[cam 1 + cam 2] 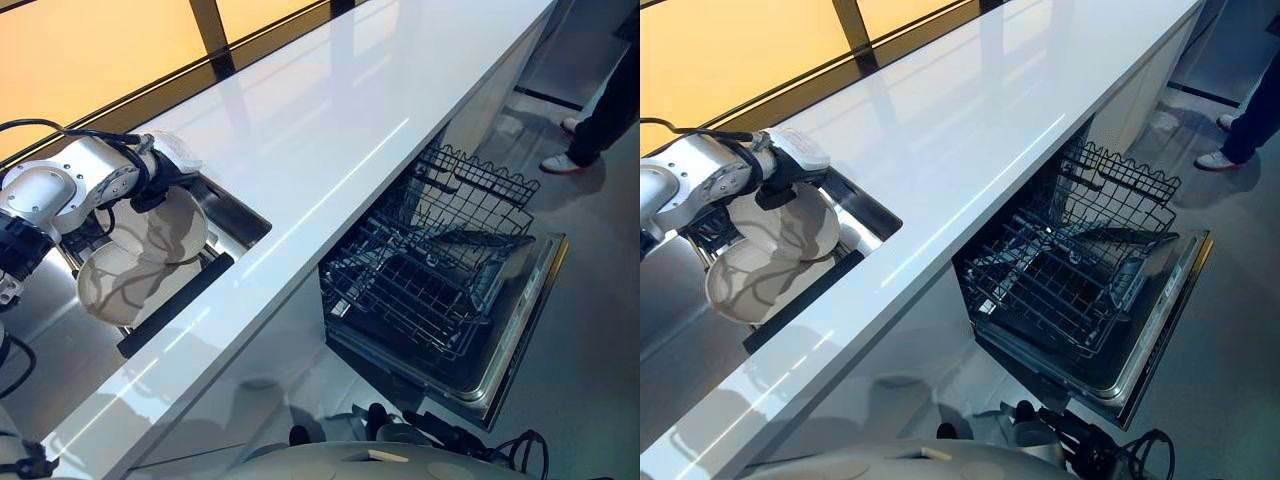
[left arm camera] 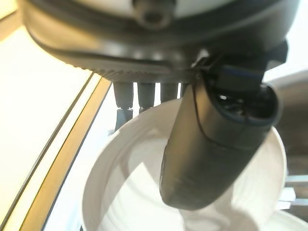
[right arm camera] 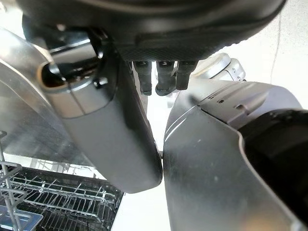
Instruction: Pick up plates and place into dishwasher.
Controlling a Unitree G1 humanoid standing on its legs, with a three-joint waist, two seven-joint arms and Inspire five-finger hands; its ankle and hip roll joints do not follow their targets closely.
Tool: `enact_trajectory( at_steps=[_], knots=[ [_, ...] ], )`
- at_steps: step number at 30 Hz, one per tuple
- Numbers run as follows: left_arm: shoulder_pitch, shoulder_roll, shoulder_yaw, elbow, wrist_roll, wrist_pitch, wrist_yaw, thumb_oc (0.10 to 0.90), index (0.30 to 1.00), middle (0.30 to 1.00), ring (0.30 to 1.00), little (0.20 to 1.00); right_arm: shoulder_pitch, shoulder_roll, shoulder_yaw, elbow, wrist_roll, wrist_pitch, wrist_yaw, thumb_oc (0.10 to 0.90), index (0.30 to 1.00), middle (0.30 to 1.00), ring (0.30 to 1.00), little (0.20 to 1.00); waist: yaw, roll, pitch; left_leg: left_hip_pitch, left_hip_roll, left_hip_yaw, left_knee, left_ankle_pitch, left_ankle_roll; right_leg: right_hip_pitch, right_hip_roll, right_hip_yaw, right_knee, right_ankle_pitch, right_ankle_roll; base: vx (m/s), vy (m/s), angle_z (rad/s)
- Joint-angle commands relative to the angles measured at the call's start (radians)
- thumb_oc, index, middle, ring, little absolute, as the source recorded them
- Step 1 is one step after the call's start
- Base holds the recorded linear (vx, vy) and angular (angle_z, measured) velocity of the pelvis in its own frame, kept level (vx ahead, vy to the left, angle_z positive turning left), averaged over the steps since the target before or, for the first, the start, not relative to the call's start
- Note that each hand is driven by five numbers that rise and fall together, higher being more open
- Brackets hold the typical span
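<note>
Plates (image 1: pixel 140 262) lean in the sink (image 1: pixel 235 222), where our left robot hand (image 2: pixel 211 144) pinches the upper one's rim, thumb inside, ready to lift. Our right robot hand (image 3: pixel 120 130) hangs empty, fingers relaxed. Beyond the white tabletop (image 1: pixel 330 130), the dishwasher rack (image 1: pixel 440 260) stands pulled out, awaiting them.

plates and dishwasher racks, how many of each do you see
round white plates in the sink: 2, upper one pinched by the left hand, lower one beneath it
dark wire dishwasher racks pulled out: 1
total: 3
</note>
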Motion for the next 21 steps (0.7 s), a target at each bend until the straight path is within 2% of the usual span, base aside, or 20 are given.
enact_trajectory(
  at_steps=[1, 5, 9, 14, 18, 19, 21],
  knots=[
    [-0.168, 0.082, 0.143, 0.031, -0.123, 0.092, 0.184, 0.100, 0.300, 0.300, 0.300, 0.200, -0.011, -0.014, -0.006, 0.021, 0.034, -0.013, 0.014, 0.800, 0.900, 0.900, 0.900, 0.900, -0.003, 0.049, -0.038, 0.004, -0.090, -0.072, 0.004, -0.088, 0.057, 0.003, 0.052, -0.043, 0.056, -0.051, 0.055, -0.04, -0.014, 0.03],
    [-0.113, 0.095, 0.222, 0.023, -0.219, 0.092, 0.303, 0.100, 0.300, 0.300, 0.300, 0.200, -0.007, -0.011, -0.010, 0.010, 0.053, -0.023, 0.034, 0.800, 0.900, 0.900, 0.900, 0.900, 0.003, 0.044, -0.042, 0.004, -0.088, -0.074, 0.004, -0.087, 0.054, 0.010, 0.054, -0.044, 0.047, -0.049, 0.051, -0.05, -0.010, 0.04],
    [-0.006, 0.104, 0.373, 0.008, -0.342, 0.081, 0.397, 0.100, 0.300, 0.300, 0.300, 0.200, -0.001, 0.003, 0.001, -0.055, 0.149, -0.016, 0.095, 0.800, 0.900, 0.900, 0.900, 0.900, 0.011, 0.038, -0.043, 0.006, -0.087, -0.080, 0.004, -0.086, 0.053, 0.017, 0.055, -0.043, 0.041, -0.050, 0.047, -0.05, -0.006, 0.03],
    [0.126, 0.109, 0.541, 0.001, -0.441, 0.048, 0.469, 0.100, 0.300, 0.300, 0.300, 0.200, 0.034, 0.041, 0.016, -0.196, 0.322, 0.012, 0.114, 0.800, 0.900, 0.900, 0.900, 0.900, 0.012, 0.032, -0.047, 0.002, -0.088, -0.081, 0.004, -0.083, 0.052, 0.018, 0.052, -0.044, 0.036, -0.048, 0.048, -0.05, -0.013, -0.01],
    [0.201, 0.110, 0.634, -0.004, -0.483, 0.029, 0.495, 0.100, 0.300, 0.300, 0.300, 0.200, 0.057, 0.069, 0.004, -0.281, 0.450, 0.043, 0.134, 0.800, 0.900, 0.900, 0.900, 0.900, 0.006, 0.034, -0.052, 0.000, -0.090, -0.076, 0.004, -0.083, 0.050, 0.018, 0.047, -0.048, 0.031, -0.042, 0.053, -0.05, -0.008, -0.01],
    [0.222, 0.106, 0.657, 0.003, -0.496, 0.014, 0.509, 0.100, 0.300, 0.300, 0.300, 0.200, 0.067, 0.092, 0.004, -0.350, 0.498, 0.063, 0.137, 0.800, 0.900, 0.900, 0.900, 0.900, 0.006, 0.033, -0.052, -0.001, -0.091, -0.072, 0.004, -0.083, 0.050, 0.015, 0.043, -0.052, 0.031, -0.039, 0.057, -0.07, 0.012, 0.00],
    [0.276, 0.103, 0.702, -0.006, -0.501, 0.001, 0.526, 0.100, 0.300, 0.300, 0.300, 0.200, 0.088, 0.109, 0.025, -0.448, 0.489, 0.049, 0.137, 0.800, 0.900, 0.900, 0.900, 0.900, 0.000, 0.037, -0.052, -0.003, -0.092, -0.066, 0.004, -0.084, 0.050, 0.011, 0.036, -0.056, 0.032, -0.035, 0.062, -0.08, 0.032, 0.00]
  ],
)
